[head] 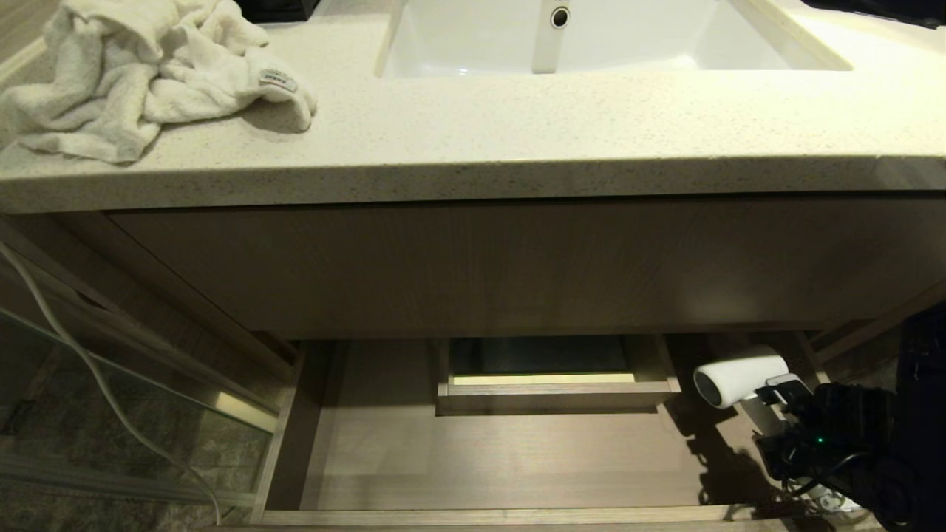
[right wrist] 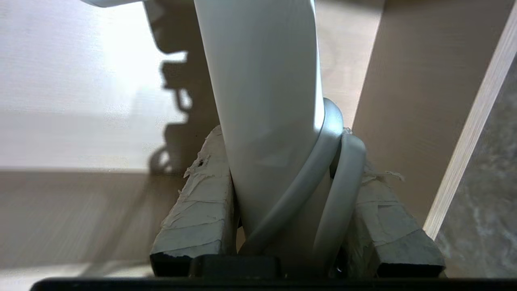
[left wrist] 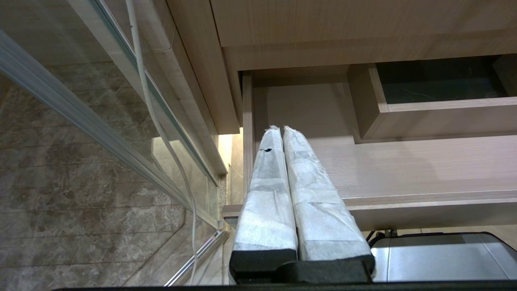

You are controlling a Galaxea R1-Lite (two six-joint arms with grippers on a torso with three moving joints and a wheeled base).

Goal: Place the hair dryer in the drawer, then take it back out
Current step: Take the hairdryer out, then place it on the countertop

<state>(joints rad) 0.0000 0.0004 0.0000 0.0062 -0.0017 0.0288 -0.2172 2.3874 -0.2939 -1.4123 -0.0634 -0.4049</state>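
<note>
Bathroom vanity: a speckled bench (head: 517,140) with a sink (head: 591,37) and a crumpled towel (head: 140,74), and below it the drawer (head: 502,458) pulled open. The right tool (right wrist: 282,194) pinches the dryer (head: 743,377) by its handle, cord caught in the grip, holding it above the drawer's right end. Risks, as a judgement: the slim handle could pivot between the pads, or the loose cord could snag the drawer's side wall. A boxed cutout (head: 554,388) sits mid-drawer, just left of the dryer's nozzle. The left tool (left wrist: 282,133), pressed together, hangs by the drawer's left front corner, beside a glass panel (left wrist: 80,121).
</note>
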